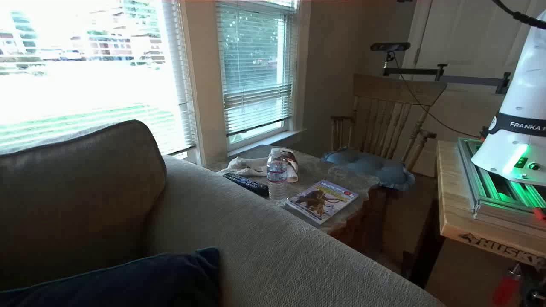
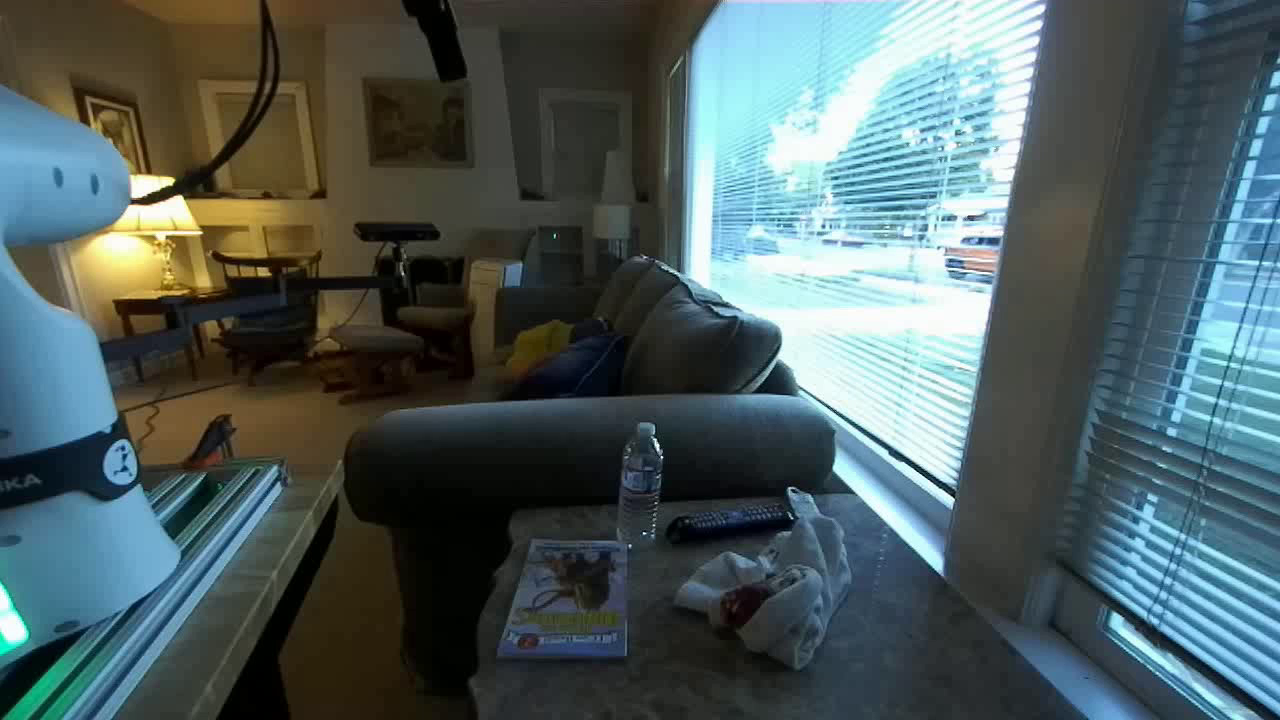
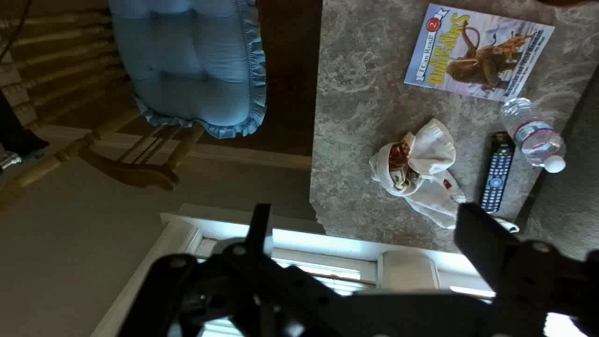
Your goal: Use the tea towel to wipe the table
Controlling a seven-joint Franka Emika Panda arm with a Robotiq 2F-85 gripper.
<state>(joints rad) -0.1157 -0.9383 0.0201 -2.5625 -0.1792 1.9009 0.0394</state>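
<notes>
1. Wrist view, 12 at top: clock centred on tea towel [image 3: 433, 157].
2. Passage: bare tabletop [image 3: 348, 93], 9 to 11 o'clock.
3. Obstacles: book [image 3: 477, 56], 1 o'clock; upright bottle [image 3: 536, 135], between 2 and 3 o'clock; remote control [image 3: 498, 175], 3 o'clock.
4. Boundary: sofa arm [image 3: 564, 217], 4 o'clock.

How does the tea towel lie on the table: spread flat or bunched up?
Bunched up: the wrist view shows the tea towel gathered in overlapping folds, not flat.
</notes>
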